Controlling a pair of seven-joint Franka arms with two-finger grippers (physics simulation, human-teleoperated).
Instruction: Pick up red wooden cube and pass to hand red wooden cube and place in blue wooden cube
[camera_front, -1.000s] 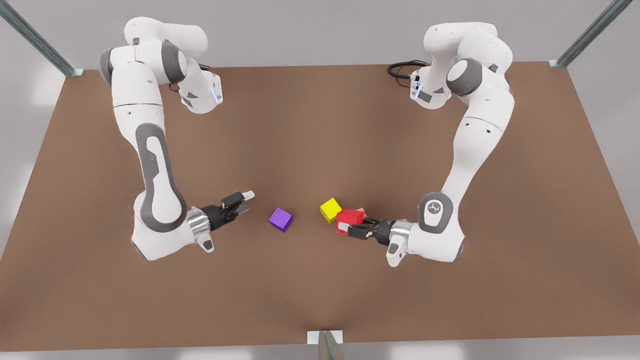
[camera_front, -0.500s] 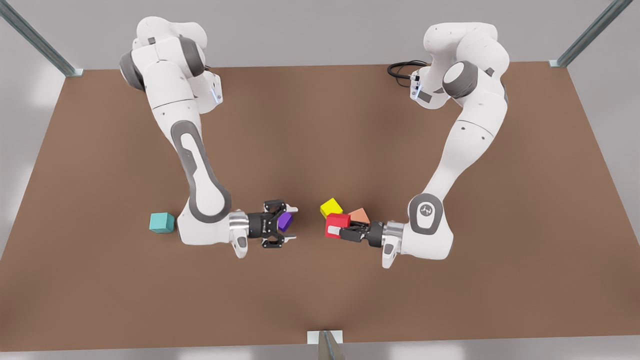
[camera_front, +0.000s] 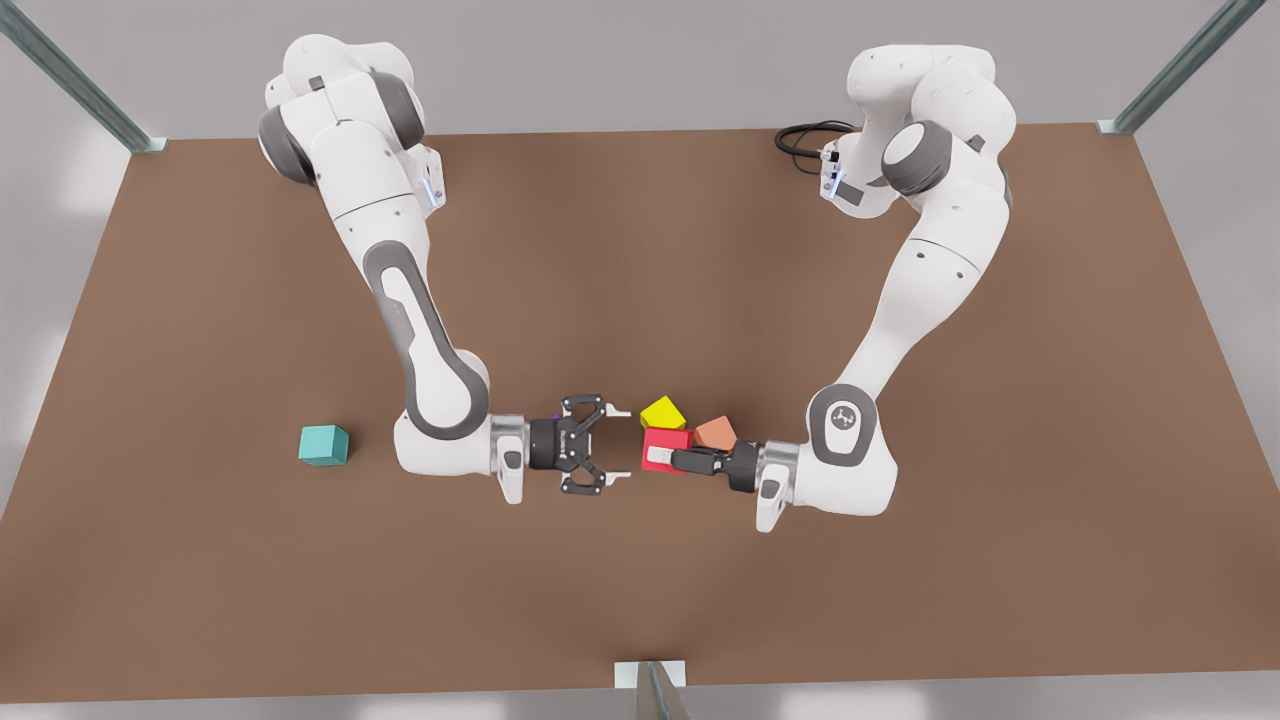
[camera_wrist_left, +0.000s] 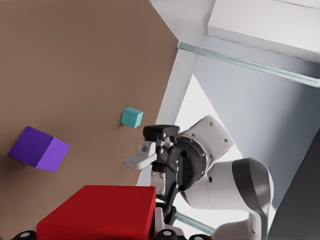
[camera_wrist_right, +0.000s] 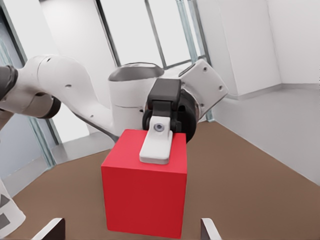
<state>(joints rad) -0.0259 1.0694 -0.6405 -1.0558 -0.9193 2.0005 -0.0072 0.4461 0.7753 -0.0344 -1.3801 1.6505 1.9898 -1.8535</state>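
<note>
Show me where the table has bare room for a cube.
Free: the table between the arm bases, and the strip along the front view's bottom. Crowded: the centre, where the open right gripper faces the left gripper holding the red wooden cube, yellow cube and salmon cube beside it.

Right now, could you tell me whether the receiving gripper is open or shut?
Open: the right gripper has its fingertips wide apart, facing the red wooden cube that the left gripper holds.

Covering the lower finger of the left gripper (camera_front: 658, 456) beneath the red wooden cube (camera_front: 668, 439). Hiding near corners of the yellow cube (camera_front: 662, 412) and salmon-orange cube (camera_front: 716, 432) just behind that gripper. Cropping the right gripper (camera_wrist_right: 131, 227) fingertips at the wrist view's edge.
</note>
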